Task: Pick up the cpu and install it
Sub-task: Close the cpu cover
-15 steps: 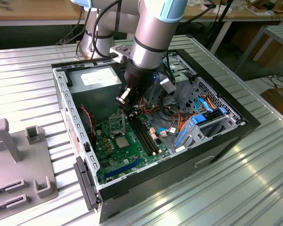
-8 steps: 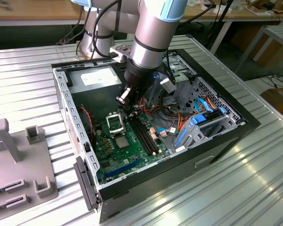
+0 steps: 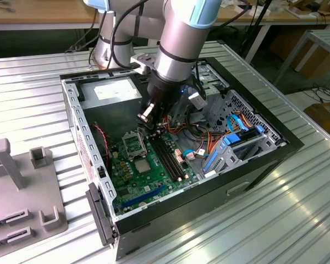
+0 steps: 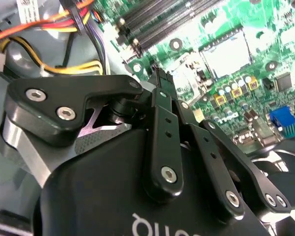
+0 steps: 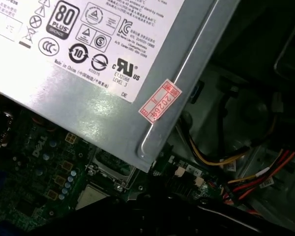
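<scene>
The cpu (image 3: 144,165), a small silver-grey square, lies flat on the green motherboard (image 3: 126,184) just below the centre of the exterior view. It sits in the socket, just beside its opened metal frame (image 3: 133,144). The gripper (image 3: 147,116) hangs above the board, apart from the cpu. In the second wrist view its fingers (image 4: 162,123) look pressed together, pinching nothing. The open black computer case (image 3: 198,212) rests on a ribbed silver tabletop (image 3: 297,220). 1 grey fixture (image 3: 22,181) sits at the lower left. Wooden benches (image 3: 38,11) stand in the room behind.

Exterior view overlooks case (image 3: 170,217); wrist views near motherboard (image 4: 196,19).
</scene>
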Robot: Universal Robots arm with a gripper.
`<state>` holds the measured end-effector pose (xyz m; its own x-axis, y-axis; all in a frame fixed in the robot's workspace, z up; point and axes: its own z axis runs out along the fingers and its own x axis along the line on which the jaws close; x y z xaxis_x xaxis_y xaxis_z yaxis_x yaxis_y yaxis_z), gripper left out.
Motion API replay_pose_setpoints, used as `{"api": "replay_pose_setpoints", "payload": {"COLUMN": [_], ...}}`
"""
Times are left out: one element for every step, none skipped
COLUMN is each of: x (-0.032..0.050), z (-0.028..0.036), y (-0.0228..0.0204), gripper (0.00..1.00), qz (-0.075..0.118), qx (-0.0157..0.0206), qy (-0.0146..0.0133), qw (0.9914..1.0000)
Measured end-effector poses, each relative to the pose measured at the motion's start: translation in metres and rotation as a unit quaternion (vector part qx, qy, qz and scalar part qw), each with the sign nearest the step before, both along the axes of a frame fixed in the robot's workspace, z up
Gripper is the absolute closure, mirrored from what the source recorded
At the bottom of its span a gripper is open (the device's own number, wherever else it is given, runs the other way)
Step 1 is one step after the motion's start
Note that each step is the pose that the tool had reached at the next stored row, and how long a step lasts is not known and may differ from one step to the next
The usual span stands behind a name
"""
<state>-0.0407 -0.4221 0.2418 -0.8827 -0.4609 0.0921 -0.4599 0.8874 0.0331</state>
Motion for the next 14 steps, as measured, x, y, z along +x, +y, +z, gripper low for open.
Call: {"api": "replay_pose_setpoints", "payload": {"x": [0.0014,0.0023,0.0024,0.0024,0.0023,0.0023,0.0023,0.0021,0.0007,-0.0013,-0.0026,-0.0033,-0.0037,-0.0037], "z": [-0.0012,-0.0026,-0.0035,-0.0043,-0.0054,-0.0074,-0.0093,-0.0132,-0.0177,-0.0196,-0.0203,-0.0208,-0.0213,-0.0221], "y": [0.0,0.0,0.0,0.0,0.0001,0.0001,0.0,0.0001,0.0,0.0,0.0,0.0,0.0,0.0001], "gripper": [0.89,0.89,0.89,0.89,0.89,0.89,0.89,0.89,0.89,0.89,0.89,0.89,0.89,0.89], "qz": [0.0,0.0,0.0,0.0,0.0,0.0,0.0,0.0,0.0,0.0,0.0,0.0,0.0,0.0], "qx": [0.0005,0.0016,0.0035,0.0077,0.01,0.0113,0.0118,0.0124,0.0126,0.0134,0.0143,0.0147,0.0152,0.0158], "qy": [0.0,0.0,0.0,0.0,0.0,-0.0001,0.0,-0.0001,0.0,-0.0001,-0.0002,-0.0002,-0.0002,-0.0002], "qw": [1.0,1.0,0.99999,0.99997,0.99995,0.99994,0.99993,0.99992,0.99992,0.99991,0.9999,0.99989,0.99988,0.99988]}}
